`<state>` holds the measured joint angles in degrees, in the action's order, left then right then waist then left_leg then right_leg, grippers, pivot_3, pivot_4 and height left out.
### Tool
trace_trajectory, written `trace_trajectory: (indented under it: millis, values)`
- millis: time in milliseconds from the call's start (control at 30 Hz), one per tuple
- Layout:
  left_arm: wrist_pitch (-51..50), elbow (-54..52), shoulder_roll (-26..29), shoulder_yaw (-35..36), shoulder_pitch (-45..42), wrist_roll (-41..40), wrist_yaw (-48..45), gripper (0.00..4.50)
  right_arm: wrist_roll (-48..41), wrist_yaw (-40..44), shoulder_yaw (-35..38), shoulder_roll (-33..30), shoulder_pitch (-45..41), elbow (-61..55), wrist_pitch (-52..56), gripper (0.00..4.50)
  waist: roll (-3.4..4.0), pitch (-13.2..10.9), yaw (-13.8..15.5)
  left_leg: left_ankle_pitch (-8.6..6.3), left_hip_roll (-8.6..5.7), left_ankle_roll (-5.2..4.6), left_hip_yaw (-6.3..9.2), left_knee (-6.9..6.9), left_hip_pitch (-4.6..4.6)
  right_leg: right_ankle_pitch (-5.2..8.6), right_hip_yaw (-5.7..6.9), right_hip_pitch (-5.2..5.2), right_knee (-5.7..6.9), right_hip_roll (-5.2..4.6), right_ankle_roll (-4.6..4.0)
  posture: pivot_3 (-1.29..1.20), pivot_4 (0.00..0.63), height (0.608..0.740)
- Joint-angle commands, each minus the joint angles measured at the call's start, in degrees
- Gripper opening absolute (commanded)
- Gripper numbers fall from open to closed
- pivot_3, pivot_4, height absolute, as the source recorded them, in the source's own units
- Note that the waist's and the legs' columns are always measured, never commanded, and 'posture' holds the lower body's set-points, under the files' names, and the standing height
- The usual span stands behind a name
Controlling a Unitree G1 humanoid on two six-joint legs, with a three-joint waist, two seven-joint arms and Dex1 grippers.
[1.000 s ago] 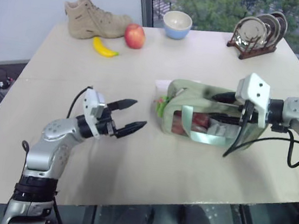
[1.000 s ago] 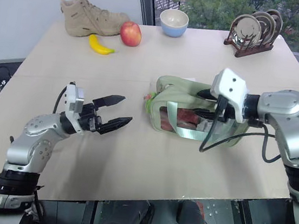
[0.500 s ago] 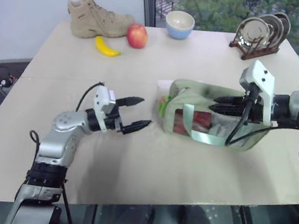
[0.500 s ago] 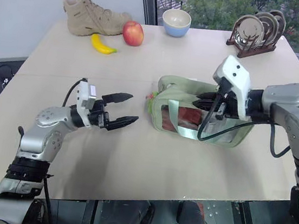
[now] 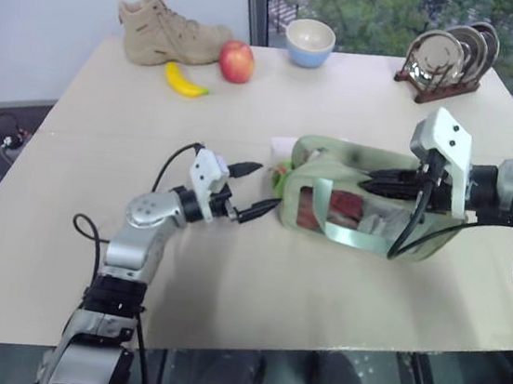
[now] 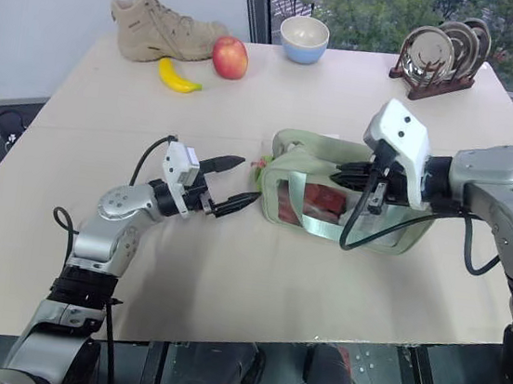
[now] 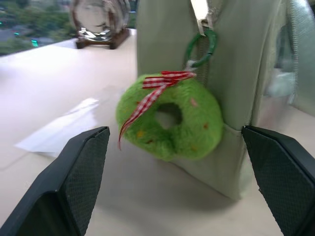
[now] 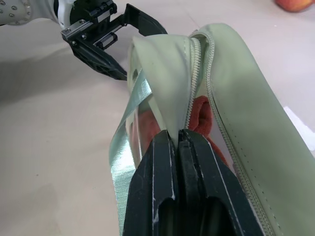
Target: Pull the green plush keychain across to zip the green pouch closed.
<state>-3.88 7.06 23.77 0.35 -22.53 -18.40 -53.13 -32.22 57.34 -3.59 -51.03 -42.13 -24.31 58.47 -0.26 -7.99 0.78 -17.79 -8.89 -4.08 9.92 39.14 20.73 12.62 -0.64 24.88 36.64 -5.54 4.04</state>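
The green pouch point(image 5: 366, 215) lies on the table with its zipper open along the top and red contents showing through the clear panel. The green plush keychain point(image 7: 170, 118), a lime ring with a red checked ribbon, hangs from the zipper pull at the pouch's left end point(image 5: 280, 178). My left gripper point(image 5: 264, 187) is open and level, with its fingertips either side of the keychain and just short of it. My right gripper point(image 8: 177, 140) is shut on the pouch's top fabric edge beside the zipper point(image 5: 368, 179).
At the table's far side stand a tan shoe point(image 5: 165, 23), a banana point(image 5: 184, 82), an apple point(image 5: 237, 61), a bowl point(image 5: 310, 41) and a plate rack point(image 5: 446, 56). A white sheet point(image 5: 281, 145) lies by the pouch's left end.
My left gripper has moved right and forward, up to the pouch's left end, staying open. My right gripper has closed on the pouch's top edge without shifting.
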Motion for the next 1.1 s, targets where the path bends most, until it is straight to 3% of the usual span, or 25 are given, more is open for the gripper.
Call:
trace_trajectory:
  millis: [33,67,633,733,867,933,1100]
  values:
    - [3.2,-0.9,-0.1,-0.5,-0.5,2.1,1.6,3.73,-0.9,0.3,0.7,-0.7,0.1,-1.9,-1.0,0.00,0.00,0.0,0.0,0.00,0.00,0.00,-0.01,0.00,0.00,0.00,-0.01,0.00,0.01,0.00,0.00,0.00,0.150,0.740]
    - [3.6,-1.2,-0.3,-0.8,-0.2,2.5,1.9,3.30,-1.0,0.3,0.7,-0.8,0.1,-1.9,-1.1,0.00,0.00,0.0,0.0,0.00,0.00,0.00,-0.01,0.00,0.00,0.00,-0.02,0.00,0.01,0.00,0.00,0.00,0.150,0.740]
    - [12.2,-3.9,-2.2,-6.1,3.1,9.7,6.2,3.30,-1.1,0.7,0.4,-1.1,0.9,-1.3,-2.5,0.00,0.00,0.0,0.1,0.00,0.00,0.00,-0.01,0.00,0.01,0.00,-0.01,0.00,0.00,-0.01,0.00,0.00,0.150,0.740]
    - [12.7,-2.7,-2.5,-6.3,2.7,11.2,7.7,2.41,-0.9,0.7,0.2,-0.9,0.8,-1.1,-2.8,0.00,0.00,0.0,0.1,0.00,-0.01,0.00,-0.01,0.00,0.01,0.00,-0.01,0.00,0.00,-0.01,0.00,0.00,0.150,0.740]
    - [15.6,-1.1,-2.3,-6.5,1.4,12.8,8.5,0.38,-0.7,0.7,0.0,-0.9,0.9,-0.9,-3.4,0.00,0.00,0.0,0.0,-0.01,0.00,0.00,-0.01,-0.01,0.01,0.00,-0.01,0.01,0.00,0.00,0.00,0.00,0.150,0.740]
    - [17.7,0.3,-1.7,-6.3,0.4,13.9,9.1,0.03,-0.6,0.7,-0.1,-0.9,1.0,-0.7,-3.7,0.00,0.00,0.0,0.1,0.00,0.00,0.00,-0.01,-0.01,0.00,0.00,-0.01,0.01,0.01,0.00,0.00,0.00,0.150,0.740]
    - [29.0,7.4,3.3,-4.4,-5.3,19.4,12.3,0.03,0.1,0.5,-0.5,-0.6,1.3,-0.3,-4.6,0.00,-0.01,0.0,0.1,-0.01,0.00,0.01,-0.01,0.01,0.00,0.00,-0.01,0.01,0.03,0.00,0.00,0.00,0.150,0.740]
